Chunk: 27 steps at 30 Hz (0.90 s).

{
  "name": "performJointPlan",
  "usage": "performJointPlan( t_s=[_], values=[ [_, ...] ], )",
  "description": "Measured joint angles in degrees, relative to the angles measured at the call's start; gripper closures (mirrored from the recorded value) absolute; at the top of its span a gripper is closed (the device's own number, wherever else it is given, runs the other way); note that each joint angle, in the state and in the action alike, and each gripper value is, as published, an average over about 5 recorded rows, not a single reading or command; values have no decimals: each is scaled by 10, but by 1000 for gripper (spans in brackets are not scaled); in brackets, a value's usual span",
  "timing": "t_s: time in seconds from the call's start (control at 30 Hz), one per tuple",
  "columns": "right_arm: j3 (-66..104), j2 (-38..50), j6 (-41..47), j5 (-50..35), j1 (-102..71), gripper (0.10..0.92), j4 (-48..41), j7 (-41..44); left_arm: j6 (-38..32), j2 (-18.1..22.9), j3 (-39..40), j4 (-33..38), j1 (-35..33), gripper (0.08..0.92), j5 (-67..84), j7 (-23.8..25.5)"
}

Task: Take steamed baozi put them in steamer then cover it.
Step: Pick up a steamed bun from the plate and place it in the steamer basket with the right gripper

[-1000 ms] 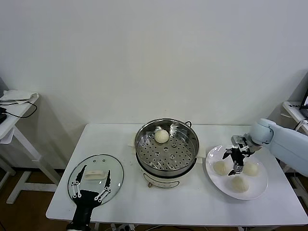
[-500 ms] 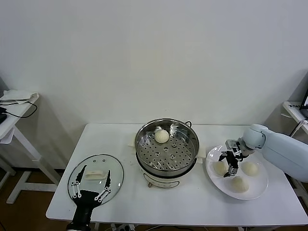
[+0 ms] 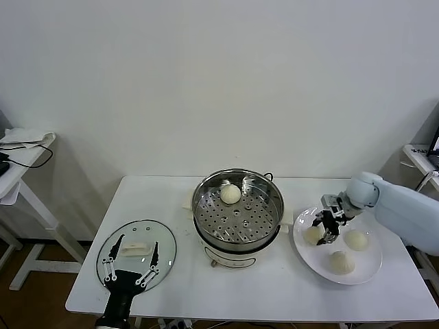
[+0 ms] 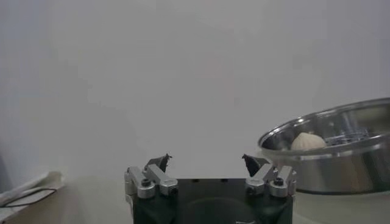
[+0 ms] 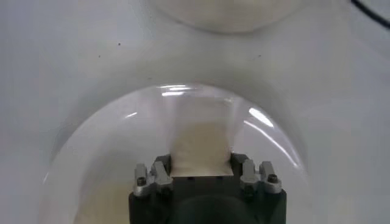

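Observation:
The steamer (image 3: 238,209) stands mid-table with one baozi (image 3: 230,194) on its perforated tray. Three more baozi are at the white plate (image 3: 367,271) to its right: two lie free (image 3: 356,239) (image 3: 341,262). My right gripper (image 3: 324,228) is shut on the leftmost one (image 3: 313,234), low over the plate. In the right wrist view that baozi (image 5: 201,146) is squeezed between the fingers of the gripper (image 5: 201,170). The glass cover (image 3: 164,255) lies flat at the front left. My left gripper (image 3: 129,264) hovers open over it and also shows open in its wrist view (image 4: 207,164).
The steamer (image 4: 341,152) with its baozi (image 4: 308,141) shows far off in the left wrist view. A white side stand (image 3: 20,154) with a cable is at the far left. A wall runs behind the table. Bare tabletop lies in front of the steamer.
My right gripper has moved left across the plate, from between the baozi to the leftmost one, and is now closed on it. The left arm has not moved.

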<state>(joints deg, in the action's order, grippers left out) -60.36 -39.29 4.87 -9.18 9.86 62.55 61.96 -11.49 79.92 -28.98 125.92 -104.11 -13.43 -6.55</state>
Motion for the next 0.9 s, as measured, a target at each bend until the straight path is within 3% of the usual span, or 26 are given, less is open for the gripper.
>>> performJointPlan(
  t_s=[0.47, 0.9],
  values=[
    [-86, -66, 6, -75, 224, 390, 41, 114, 4, -9, 4, -3, 8, 177, 4, -1],
    [-181, -198, 57, -188, 319, 405, 88, 95, 4, -9, 7, -3, 15, 177, 4, -3]
  ],
)
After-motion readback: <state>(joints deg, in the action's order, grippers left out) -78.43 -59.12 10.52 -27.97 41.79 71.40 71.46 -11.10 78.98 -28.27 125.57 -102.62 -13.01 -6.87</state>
